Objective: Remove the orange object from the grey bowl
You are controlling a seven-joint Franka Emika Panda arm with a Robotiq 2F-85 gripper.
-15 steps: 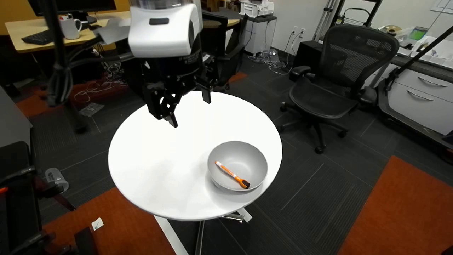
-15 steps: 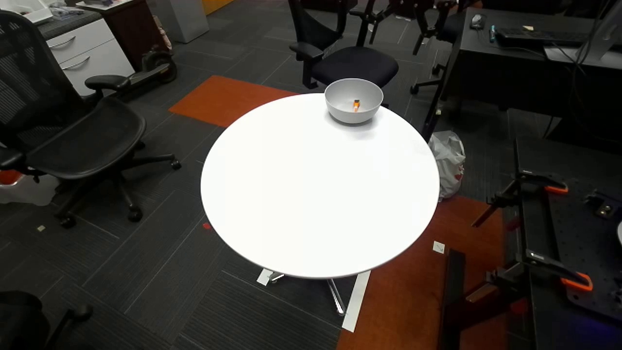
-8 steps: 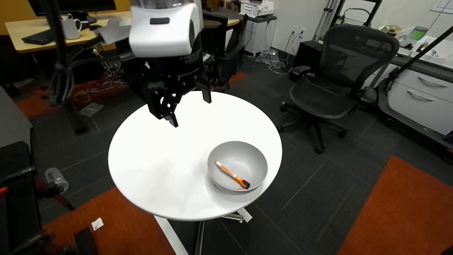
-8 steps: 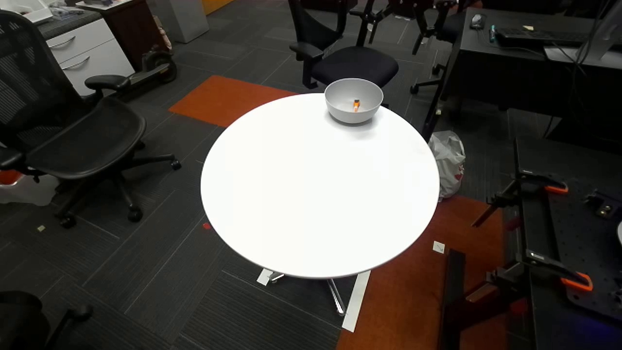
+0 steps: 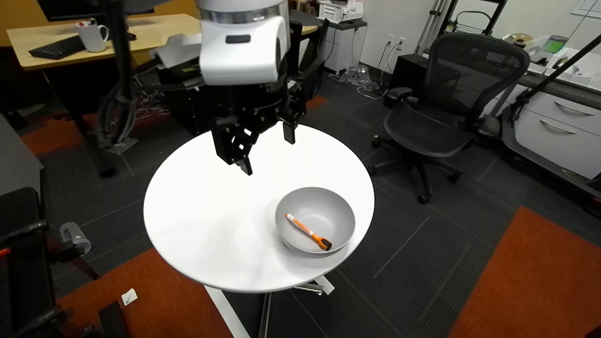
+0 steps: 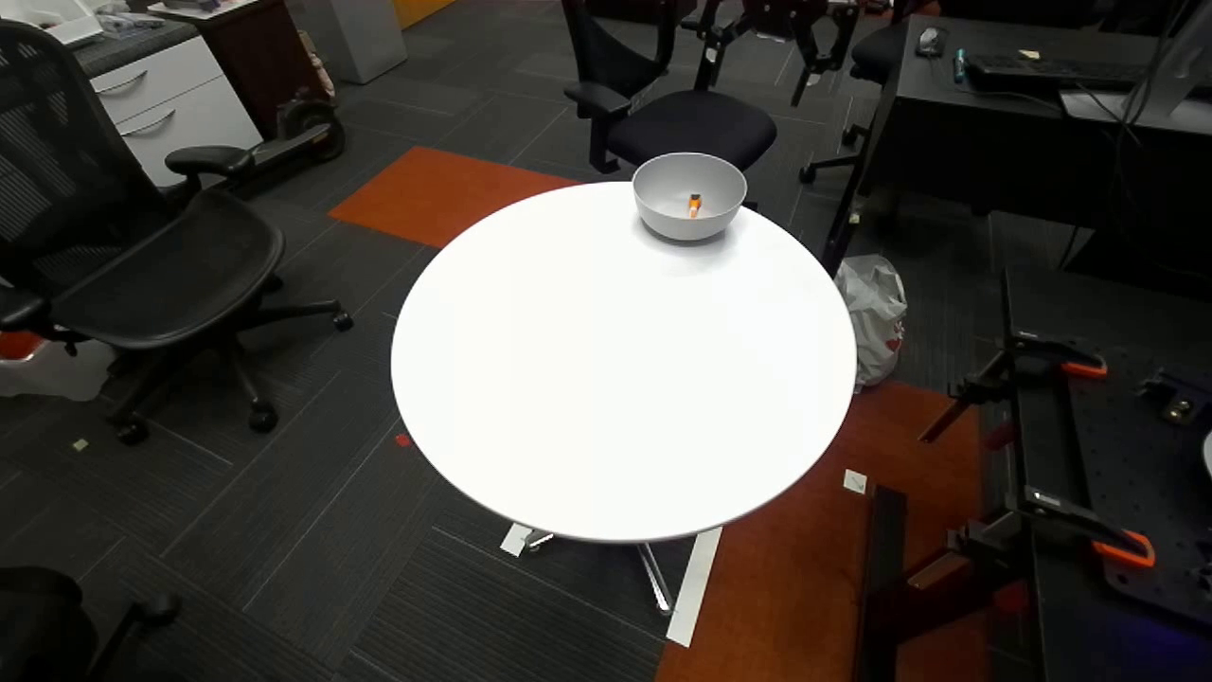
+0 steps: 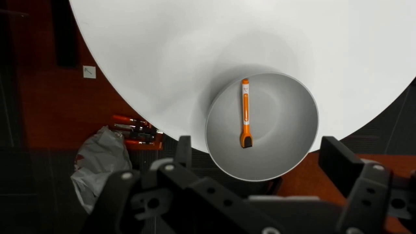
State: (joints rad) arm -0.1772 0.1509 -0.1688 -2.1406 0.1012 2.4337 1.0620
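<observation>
Gripper (image 5: 268,151) spread wide, its two fingers (image 5: 289,134) far apart, hanging well clear of the bowl (image 7: 286,136).
Inside that grey bowl lies the orange marker (image 7: 246,107), well apart from the fingers, one end close to the rim in the wrist view. The bowl stands on a round white table (image 5: 211,211), near the edge. Past the edge, the wrist view shows a plastic bag (image 7: 104,149); in an exterior view a black chair (image 5: 422,129) stands near the table.

Desk (image 5: 159,30), keyboard (image 5: 57,47) and wheeled chair (image 5: 472,82) show an office.
</observation>
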